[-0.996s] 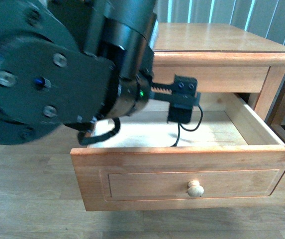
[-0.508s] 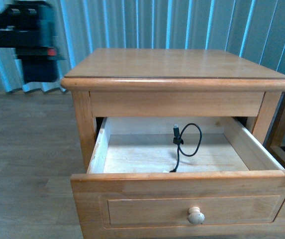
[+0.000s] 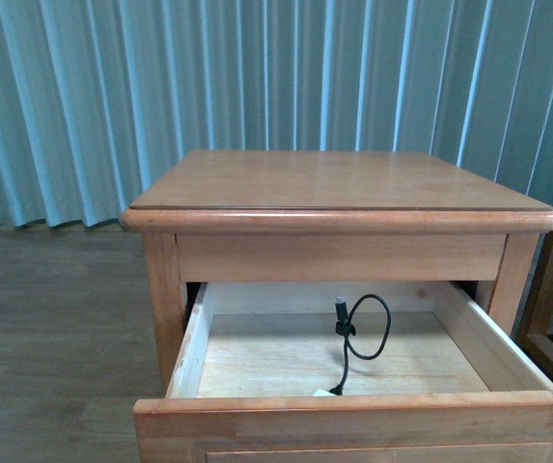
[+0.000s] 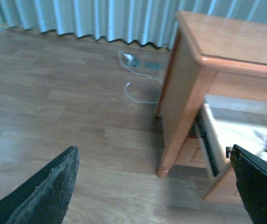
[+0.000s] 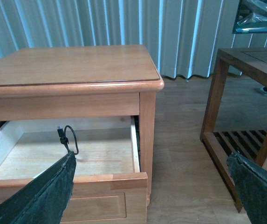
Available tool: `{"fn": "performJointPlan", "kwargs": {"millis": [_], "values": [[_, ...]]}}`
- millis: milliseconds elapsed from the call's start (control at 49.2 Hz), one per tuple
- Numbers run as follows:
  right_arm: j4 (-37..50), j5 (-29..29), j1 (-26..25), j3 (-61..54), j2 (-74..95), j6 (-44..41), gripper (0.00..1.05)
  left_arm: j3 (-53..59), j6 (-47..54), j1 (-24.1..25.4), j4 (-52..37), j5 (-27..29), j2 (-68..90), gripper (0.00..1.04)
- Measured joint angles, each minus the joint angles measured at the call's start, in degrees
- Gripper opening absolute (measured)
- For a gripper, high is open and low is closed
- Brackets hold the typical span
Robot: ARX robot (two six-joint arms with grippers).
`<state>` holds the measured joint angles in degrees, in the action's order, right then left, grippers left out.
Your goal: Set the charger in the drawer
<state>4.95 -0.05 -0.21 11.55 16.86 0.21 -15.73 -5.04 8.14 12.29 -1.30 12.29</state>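
The charger [image 3: 341, 327] lies inside the open drawer [image 3: 191, 353], while the left gripper [image 4: 152, 151] and right gripper [image 5: 151, 156] outside it gape wide, empty.

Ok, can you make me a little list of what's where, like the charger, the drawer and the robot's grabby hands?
charger: inside the drawer, black cable in a loop, white plug just peeking out behind the front edge
drawer: pulled open
left gripper: jaws wide apart, holding nothing
right gripper: jaws wide apart, holding nothing
nightstand: light-brown wood, the drawer sticks out of its front
white cable: on the floor beside the nightstand
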Motion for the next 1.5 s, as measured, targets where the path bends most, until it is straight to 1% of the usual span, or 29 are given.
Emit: {"fn": "performJointPlan", "kwargs": {"millis": [325, 346, 366, 386, 427, 447, 488, 508, 529, 549, 651, 671, 712, 1098, 1382, 1403, 1443, 1504], "values": [[0.0, 0.0, 0.0, 0.0, 0.0, 0.0, 0.97, 1.49, 0.04, 0.76, 0.44, 0.17, -0.31, 0.99], [0.0, 0.0, 0.0, 0.0, 0.0, 0.0, 0.97, 2.14, 0.87, 1.42, -1.33, -2.05, -0.96, 0.96], [0.0, 0.02, 0.0, 0.0, 0.0, 0.0, 0.97, 3.91, 1.75, 2.01, -5.51, -5.81, -2.1, 0.9], [0.0, 0.0, 0.0, 0.0, 0.0, 0.0, 0.97, 5.29, 2.38, 2.12, -8.24, -7.13, -3.21, 0.84], [0.0, 0.0, 0.0, 0.0, 0.0, 0.0, 0.97, 6.4, 3.15, 1.53, -10.32, -7.78, -4.5, 0.76], [0.0, 0.0, 0.0, 0.0, 0.0, 0.0, 0.97, 6.82, 3.48, 0.92, -10.78, -7.15, -4.94, 0.71], [0.0, 0.0, 0.0, 0.0, 0.0, 0.0, 0.97, 7.85, 3.87, -3.28, -10.82, -1.18, -5.9, 0.6], [0.0, 0.0, 0.0, 0.0, 0.0, -0.02, 0.97, 8.35, 3.93, -5.35, -10.82, 0.39, -6.23, 0.55], [0.0, 0.0, 0.0, 0.0, 0.0, 0.0, 0.97, 8.87, 4.0, -6.93, -10.84, 0.79, -6.51, 0.48], [0.0, 0.02, 0.0, 0.0, 0.0, 0.0, 0.97, 9.07, 4.09, -7.26, -10.84, 0.66, -6.67, 0.46], [0.0, 0.02, 0.0, 0.0, 0.0, 0.0, 0.97, 10.67, 4.55, -7.91, -11.26, 1.33, -7.85, 0.18], [0.0, 0.0, 0.0, 0.0, 0.0, 0.0, 0.97, 10.8, 4.57, -7.93, -11.3, 1.31, -7.98, 0.15], [0.0, 0.0, 0.0, 0.0, 0.0, 0.0, 0.97, 11.23, 4.57, -7.93, -11.41, 1.29, -8.33, 0.04], [0.0, 0.02, 0.0, 0.0, 0.0, 0.0, 0.97, 14.93, 4.63, -7.96, -11.98, 1.27, -11.82, 0.04], [0.0, 0.0, 0.0, 0.0, 0.0, 0.0, 0.97, 15.02, 4.63, -7.96, -11.98, 1.29, -12.17, 0.04], [-0.85, -0.7, -0.04, 0.22, 0.24, -0.07, 0.97, 15.02, 4.66, -7.96, -11.98, 1.29, -12.2, 0.04], [-5.73, -2.97, -0.07, 1.75, 1.09, -0.28, 0.97, 15.02, 4.63, -7.96, -11.98, 1.31, -12.2, 0.04], [-11.76, -4.55, 0.37, 3.58, 3.69, -0.15, 0.97, 15.02, 4.61, -7.96, -11.98, 1.29, -12.2, 0.14]]}}
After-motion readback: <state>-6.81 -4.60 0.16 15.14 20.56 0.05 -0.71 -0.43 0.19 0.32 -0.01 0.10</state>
